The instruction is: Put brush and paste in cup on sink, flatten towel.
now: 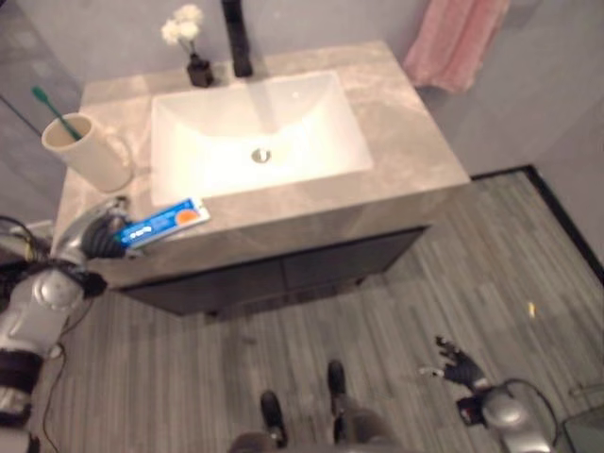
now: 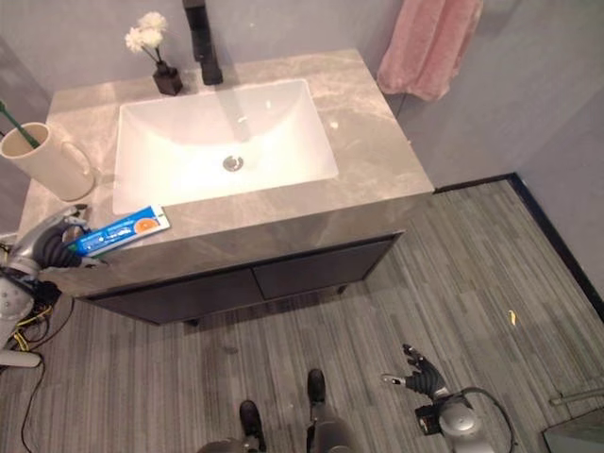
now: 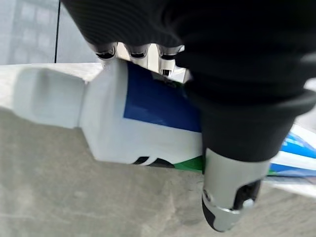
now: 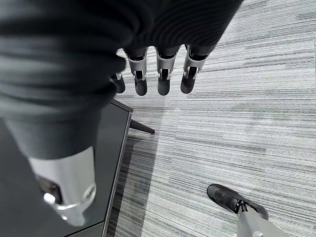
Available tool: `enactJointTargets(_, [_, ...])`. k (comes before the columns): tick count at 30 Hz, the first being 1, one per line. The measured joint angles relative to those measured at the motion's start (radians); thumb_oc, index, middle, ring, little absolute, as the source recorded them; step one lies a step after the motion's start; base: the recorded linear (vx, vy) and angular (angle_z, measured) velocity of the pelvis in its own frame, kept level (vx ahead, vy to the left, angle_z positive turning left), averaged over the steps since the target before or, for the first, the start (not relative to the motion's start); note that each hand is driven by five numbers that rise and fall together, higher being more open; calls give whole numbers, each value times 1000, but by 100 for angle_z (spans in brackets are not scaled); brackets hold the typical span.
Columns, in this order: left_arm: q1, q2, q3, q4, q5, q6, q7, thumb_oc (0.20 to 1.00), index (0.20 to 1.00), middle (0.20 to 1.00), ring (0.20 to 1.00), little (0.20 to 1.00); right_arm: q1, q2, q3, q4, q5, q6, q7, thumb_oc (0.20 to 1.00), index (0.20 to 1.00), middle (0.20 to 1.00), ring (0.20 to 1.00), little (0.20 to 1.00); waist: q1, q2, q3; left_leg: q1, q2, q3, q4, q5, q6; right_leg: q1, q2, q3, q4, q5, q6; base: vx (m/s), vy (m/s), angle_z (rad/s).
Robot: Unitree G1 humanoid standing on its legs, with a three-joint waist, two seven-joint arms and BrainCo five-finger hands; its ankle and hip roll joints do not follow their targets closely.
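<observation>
A blue and white toothpaste tube (image 1: pixel 165 224) lies on the grey counter (image 1: pixel 415 142) at its front left corner. My left hand (image 1: pixel 99 236) is at the tube's cap end. In the left wrist view its open fingers reach past the tube (image 3: pixel 143 113) and the thumb (image 3: pixel 232 197) sits on the near side. A cream cup (image 1: pixel 90 151) stands on the counter's left side with a green toothbrush (image 1: pixel 55 110) in it. A pink towel (image 1: pixel 458 38) hangs bunched on the wall at the back right. My right hand (image 1: pixel 458 366) hangs low over the floor, fingers (image 4: pixel 163 74) relaxed and holding nothing.
A white basin (image 1: pixel 255 132) is sunk in the middle of the counter, with a black tap (image 1: pixel 236 38) and a small dark vase of white flowers (image 1: pixel 193 57) behind it. A dark cabinet front (image 1: pixel 283 274) sits under the counter. Grey striped floor stretches to the right.
</observation>
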Motion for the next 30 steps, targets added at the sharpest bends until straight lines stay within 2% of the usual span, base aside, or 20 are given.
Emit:
enactJointTargets(1, [0, 0, 0, 0, -2, 0, 0, 950, 950, 950, 950, 950, 0, 0, 0, 0, 0, 0, 1, 1000, 1000, 1000, 1000, 1000, 0, 0, 0, 0, 0, 0, 0, 0, 0, 0, 0, 0, 0, -1, -1, 0, 0, 0])
enactJointTargets(2, [3, -3, 6, -5, -12, 3, 0, 853, 853, 853, 853, 853, 0, 0, 0, 0, 0, 1, 2, 1000, 1000, 1000, 1000, 1000, 0, -1, -1, 0, 0, 0, 0, 0, 0, 0, 0, 0, 0, -1, -2, 0, 0, 0])
enactJointTargets(3, [5, -3, 8, -7, -20, 4, 0, 702, 702, 702, 702, 702, 0, 0, 0, 0, 0, 1, 3, 1000, 1000, 1000, 1000, 1000, 0, -1, -1, 0, 0, 0, 0, 0, 0, 0, 0, 0, 0, -1, -2, 0, 0, 0])
enactJointTargets(4, [8, -3, 15, -14, -21, 6, 0, 445, 445, 445, 445, 445, 0, 0, 0, 0, 0, 1, 6, 1000, 1000, 1000, 1000, 1000, 0, -1, -1, -1, 0, 0, 0, 0, 0, -1, 0, -1, 0, -1, -2, 0, 0, 0])
enactJointTargets(5, [10, -3, 15, -16, -20, 5, -1, 413, 413, 413, 413, 413, 0, 0, 0, 0, 0, 2, 8, 1000, 1000, 1000, 1000, 1000, 0, -1, -1, -1, 0, 0, 0, 0, 0, -1, 0, -1, 0, -2, -2, 0, 0, 0])
enactJointTargets(6, [20, -4, 17, -32, -20, 4, 1, 266, 266, 266, 266, 266, 1, 0, 1, 0, 0, 4, 10, 1000, 1000, 1000, 1000, 1000, 3, -1, -1, -1, 0, -1, 0, 0, 0, -1, 0, -1, 0, -3, -4, 0, 0, 0])
enactJointTargets(7, [22, -4, 18, -37, -21, 2, 2, 200, 200, 200, 200, 200, 1, 0, 1, 0, 0, 5, 11, 1000, 1000, 1000, 1000, 1000, 4, -1, -1, -1, 0, -2, 0, 0, 0, 0, 0, -1, 0, -3, -4, 0, 0, 0])
enactJointTargets(24, [73, -35, 62, -101, -108, 12, -8, 200, 200, 200, 200, 200, 6, -1, 1, 2, -2, 16, 19, 1000, 1000, 1000, 1000, 1000, 9, 5, -7, -2, 1, -15, 0, 0, 0, 2, -3, -22, 0, -6, -9, 1, -1, 1])
enactJointTargets(27, [79, -114, 108, -100, -139, 17, 1, 200, 200, 200, 200, 200, 9, 0, 2, 3, -2, 16, 20, 1000, 1000, 1000, 1000, 1000, 10, 12, -14, -2, 1, -18, 0, 0, 0, 4, -3, -24, 0, -6, -9, 1, -6, 1])
enactJointTargets(30, [79, -149, 128, -97, -180, 17, 21, 200, 200, 200, 200, 200, 7, 0, 2, 3, -2, 16, 21, 1000, 1000, 1000, 1000, 1000, 9, 11, -16, -2, 1, -18, 0, 0, 0, 3, -3, -24, 0, -4, -5, 0, 0, 0])
